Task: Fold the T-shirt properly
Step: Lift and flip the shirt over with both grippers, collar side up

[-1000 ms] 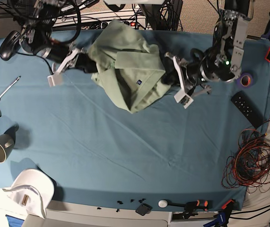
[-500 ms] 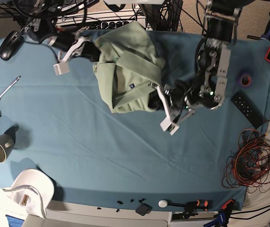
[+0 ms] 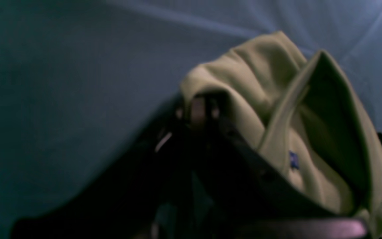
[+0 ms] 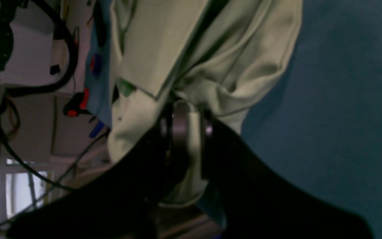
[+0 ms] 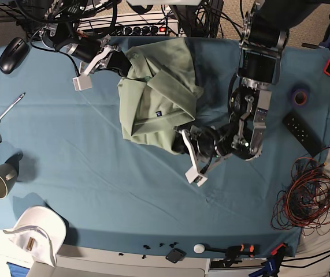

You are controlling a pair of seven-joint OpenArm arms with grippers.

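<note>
The pale sage-green T-shirt (image 5: 156, 95) lies bunched on the blue table cloth (image 5: 95, 173) at the back middle, collar and tiny dark blue tag (image 5: 159, 113) facing up. My left gripper (image 5: 180, 140) is shut on the shirt's near right edge; in the left wrist view the fingertips (image 3: 199, 111) pinch a fold of the shirt (image 3: 270, 93) well above the table cloth. My right gripper (image 5: 124, 62) is shut on the shirt's far left part; in the right wrist view the gripper (image 4: 184, 111) is clamped on the cloth of the shirt (image 4: 211, 49).
A mug (image 5: 0, 179), a white cap (image 5: 37, 234) and a screwdriver (image 5: 6, 115) lie at the left. A mouse (image 5: 11, 55) is at the back left. A remote (image 5: 300, 133), purple tape roll (image 5: 299, 97) and a wire bundle (image 5: 306, 199) are at the right.
My left gripper has moved toward the table's front and to the view's left, pulling the shirt's edge along. My right gripper has shifted a little right. The shirt now reaches further forward.
</note>
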